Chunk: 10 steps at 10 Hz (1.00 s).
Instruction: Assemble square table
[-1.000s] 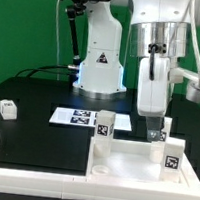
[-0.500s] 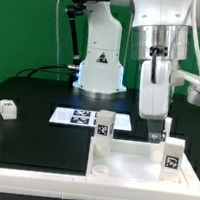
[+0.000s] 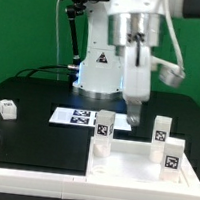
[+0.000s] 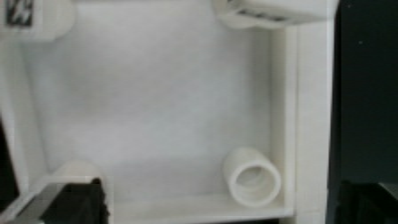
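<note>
Square table top [image 3: 141, 165], smooth white plastic with raised rim, bears three blocky legs [image 3: 104, 126]; fingers [image 3: 132, 118] empty, gripper open.

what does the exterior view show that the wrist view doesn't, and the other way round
Only the exterior view shows the white robot arm's base, the flat printed marker board, a small loose white block leg on the black table at that view's left, three upright tagged legs on the top, and the gripper from outside, hanging above the top. Only the wrist view looks straight down into the top, showing an empty round corner socket. Both show the white plastic square table top with its raised rim and fitted legs.
</note>
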Tool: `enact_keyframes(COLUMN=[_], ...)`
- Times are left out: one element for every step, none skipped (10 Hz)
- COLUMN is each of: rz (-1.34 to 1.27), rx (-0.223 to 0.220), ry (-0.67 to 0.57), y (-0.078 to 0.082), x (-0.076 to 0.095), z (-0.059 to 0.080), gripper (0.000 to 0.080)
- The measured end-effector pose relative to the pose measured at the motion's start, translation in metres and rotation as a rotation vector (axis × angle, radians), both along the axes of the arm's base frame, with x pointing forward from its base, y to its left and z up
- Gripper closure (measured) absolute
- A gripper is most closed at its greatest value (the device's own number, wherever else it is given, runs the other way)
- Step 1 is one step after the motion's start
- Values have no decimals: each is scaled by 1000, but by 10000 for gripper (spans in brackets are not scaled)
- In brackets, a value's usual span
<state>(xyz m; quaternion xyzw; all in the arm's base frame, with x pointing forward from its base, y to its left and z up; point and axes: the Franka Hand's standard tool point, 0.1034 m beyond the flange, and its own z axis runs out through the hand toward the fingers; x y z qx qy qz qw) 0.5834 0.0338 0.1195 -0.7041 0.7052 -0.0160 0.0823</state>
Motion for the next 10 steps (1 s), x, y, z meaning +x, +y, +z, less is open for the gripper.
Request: enact_keyframes(rz=[107, 212, 254, 306, 402, 477, 554, 650, 727, 849], rx=[-15, -35, -46, -53, -66, -77, -88, -114, -146, -165], ry=[-19, -38, -27, -28, -36, -43, -49, -73, -90, -84], y=[-17, -36, -39, -36, -37, -37, -38, -44, -56, -65], x=[-3, -5, -8, -9, -9, -9, -9, -10, -22, -42], z=[10, 19, 19, 16, 16, 16, 16, 14, 5, -3], gripper=[150, 150, 150, 150, 150, 150, 150, 150, 150, 150])
